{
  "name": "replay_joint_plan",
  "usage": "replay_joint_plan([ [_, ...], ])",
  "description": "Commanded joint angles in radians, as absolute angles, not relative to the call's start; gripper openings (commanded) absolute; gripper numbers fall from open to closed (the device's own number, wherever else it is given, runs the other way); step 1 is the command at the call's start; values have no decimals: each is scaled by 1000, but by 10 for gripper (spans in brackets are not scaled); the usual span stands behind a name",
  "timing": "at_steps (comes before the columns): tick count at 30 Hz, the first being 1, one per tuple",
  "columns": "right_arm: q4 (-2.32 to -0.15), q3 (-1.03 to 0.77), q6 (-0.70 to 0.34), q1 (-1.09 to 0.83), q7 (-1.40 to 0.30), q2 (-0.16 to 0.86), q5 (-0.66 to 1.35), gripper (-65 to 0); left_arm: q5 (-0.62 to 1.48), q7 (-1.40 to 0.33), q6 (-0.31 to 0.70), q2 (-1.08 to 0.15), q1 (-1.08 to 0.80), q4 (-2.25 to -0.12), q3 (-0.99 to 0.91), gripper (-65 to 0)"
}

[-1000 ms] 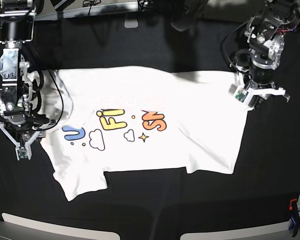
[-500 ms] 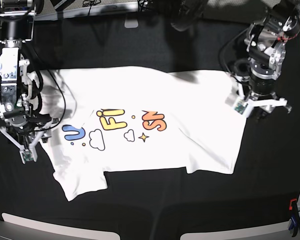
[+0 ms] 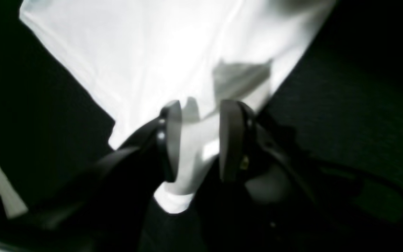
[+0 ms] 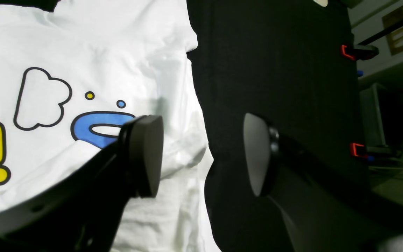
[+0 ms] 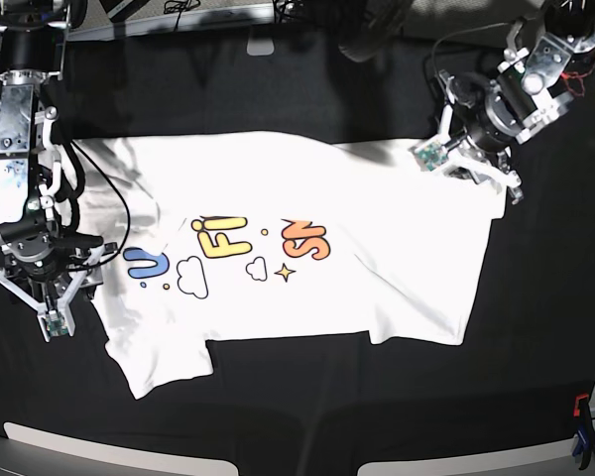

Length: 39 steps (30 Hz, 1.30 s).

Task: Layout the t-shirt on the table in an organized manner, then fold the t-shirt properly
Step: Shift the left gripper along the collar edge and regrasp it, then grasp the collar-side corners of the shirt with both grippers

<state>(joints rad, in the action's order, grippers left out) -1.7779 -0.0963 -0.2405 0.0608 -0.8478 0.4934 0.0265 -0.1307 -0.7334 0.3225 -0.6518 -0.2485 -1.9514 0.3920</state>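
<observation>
Cotton t-shirt on desk: light, floppy; grip hem corners. Left pincer straddles a corner, clamp unclear; right pincer spread, empty.

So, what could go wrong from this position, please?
1. The left gripper has white fabric of the t-shirt between its fingers; if it moves away now, it may drag that corner and wrinkle it.
2. The right gripper stands open over the shirt's crumpled edge, so closing there may catch only a loose fold.

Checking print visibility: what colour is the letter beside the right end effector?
Blue with a black outline, clearest in the right wrist view.
</observation>
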Motion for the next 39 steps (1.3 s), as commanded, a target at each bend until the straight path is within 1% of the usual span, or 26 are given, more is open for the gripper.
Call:
replay_joint_plan([
  [1,-1798,-105,-236,80,-834,509,22,-299,-131,-728,322,-670,-256,-1969,386,-495],
  [4,-1798,-105,-236,80,-836,509,22,-299,-172,-706,322,-699,-286,-1969,386,-489],
  [9,-1798,-105,-236,80,-836,509,22,-299,-238,-656,317,-718,-302,-1969,386,-422],
  [12,-1798,-105,-236,80,-836,509,22,-299,-234,-603,316,-716,-303,-1955,386,-417],
  [15,-1798,-105,-236,80,-836,509,22,-299,-245,-554,315,-691,-304,-1887,387,-417],
  [17,-1798,-105,-236,80,-836,509,22,-299,-323,-551,315,-664,-304,-1834,387,-417],
  [18,-1798,-105,-236,80,-836,509,22,-299,-361,-551,309,-656,-304,-1812,387,-417],
  [22,-1798,-105,-236,80,-839,509,31,-299,-420,-545,217,-649,-305,-1776,387,-418],
  [24,-1798,-104,-268,80,-849,509,39,-299,-430,-543,213,-649,-303,-1776,387,-420],
  [26,-1798,-104,-339,76,-863,509,45,-299,-430,-525,213,-649,-302,-1776,387,-420],
  [27,-1798,-104,-369,71,-863,510,57,-299,-430,-512,213,-649,-301,-1776,387,-431],
  [28,-1800,-104,-387,62,-863,511,78,-299,-430,-498,213,-649,-301,-1776,387,-456],
  [31,-1805,-104,-468,15,-865,510,146,-299,-429,-496,213,-648,-299,-1776,387,-564],
  [33,-1809,-104,-535,-28,-864,510,168,-299,-427,-498,213,-646,-299,-1776,387,-650],
  [35,-1811,-105,-588,-78,-836,514,142,-299,-415,-507,213,-646,-299,-1776,387,-650],
  [39,-1812,-104,-591,-173,-717,548,55,-299,-390,-507,213,-646,-299,-1776,387,-650],
])
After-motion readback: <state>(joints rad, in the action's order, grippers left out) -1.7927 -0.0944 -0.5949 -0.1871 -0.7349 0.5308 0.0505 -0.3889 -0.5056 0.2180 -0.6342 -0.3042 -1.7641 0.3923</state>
